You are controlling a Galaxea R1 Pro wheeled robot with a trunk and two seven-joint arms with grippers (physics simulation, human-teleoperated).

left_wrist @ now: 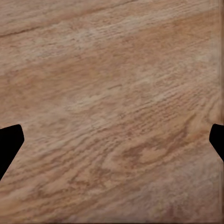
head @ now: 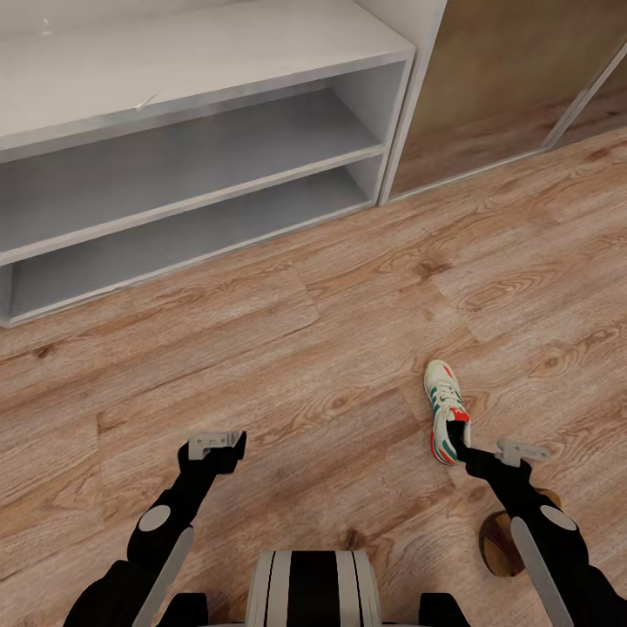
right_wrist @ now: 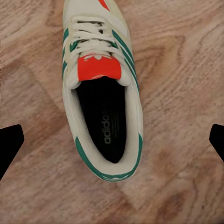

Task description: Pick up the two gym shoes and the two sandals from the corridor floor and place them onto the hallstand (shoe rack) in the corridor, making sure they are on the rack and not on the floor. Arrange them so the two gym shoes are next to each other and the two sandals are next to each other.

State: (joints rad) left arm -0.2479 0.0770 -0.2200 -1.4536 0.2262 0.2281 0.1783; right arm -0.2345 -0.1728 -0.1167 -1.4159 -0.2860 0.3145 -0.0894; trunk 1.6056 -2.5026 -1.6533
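While my right gripper (right_wrist: 112, 144) hovers with jaws spread wide, one gym shoe (head: 446, 409) lies on the corridor floor (head: 331, 348) directly beneath them, its heel opening between the fingertips. My right wrist view shows its red tongue patch and insole print. My left gripper (left_wrist: 112, 144), jaws also spread, faces bare planks. Ahead stands the hallstand (head: 200, 78).

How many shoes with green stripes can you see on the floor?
1. One gym shoe lies on the wooden floor, just ahead of the right gripper. A second one may be out of view.
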